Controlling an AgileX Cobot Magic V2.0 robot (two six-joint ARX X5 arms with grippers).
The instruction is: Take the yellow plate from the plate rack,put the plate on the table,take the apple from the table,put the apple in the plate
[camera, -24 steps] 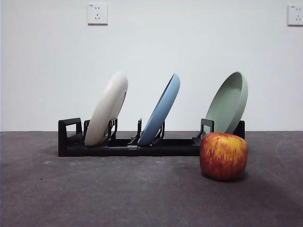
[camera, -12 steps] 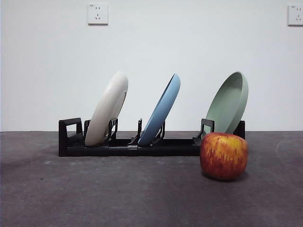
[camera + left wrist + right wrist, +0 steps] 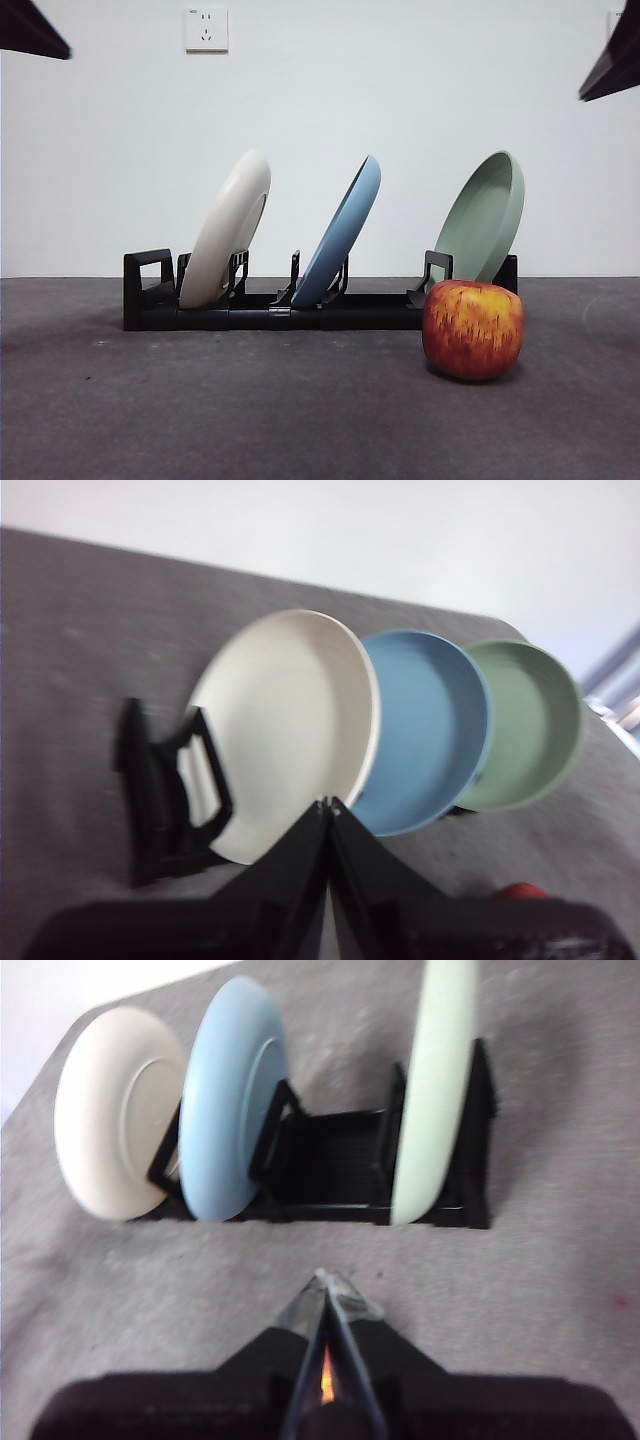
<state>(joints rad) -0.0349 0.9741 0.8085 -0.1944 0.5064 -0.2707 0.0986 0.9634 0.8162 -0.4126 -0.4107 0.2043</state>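
Note:
The yellow plate (image 3: 228, 230) stands leaning in the left end of the black plate rack (image 3: 270, 308). The red and yellow apple (image 3: 472, 328) rests on the table (image 3: 250, 410) in front of the rack's right end. In the left wrist view my left gripper (image 3: 328, 806) is shut and empty, hanging above and short of the yellow plate (image 3: 290, 715) and the rack (image 3: 160, 790); a red sliver of apple (image 3: 520, 891) shows. My right gripper (image 3: 321, 1280) is also shut and empty, well back from the rack (image 3: 340, 1165) and the yellow plate (image 3: 112, 1115).
A blue plate (image 3: 342, 232) stands in the rack's middle and a sage-green plate (image 3: 485, 215) at its right end, right behind the apple. Dark arm tips (image 3: 30, 30) (image 3: 612, 60) show at both top corners of the front view. A white wall closes the back.
Dark arm tips have come into both top corners of the front view. Plates, rack and apple have not moved.

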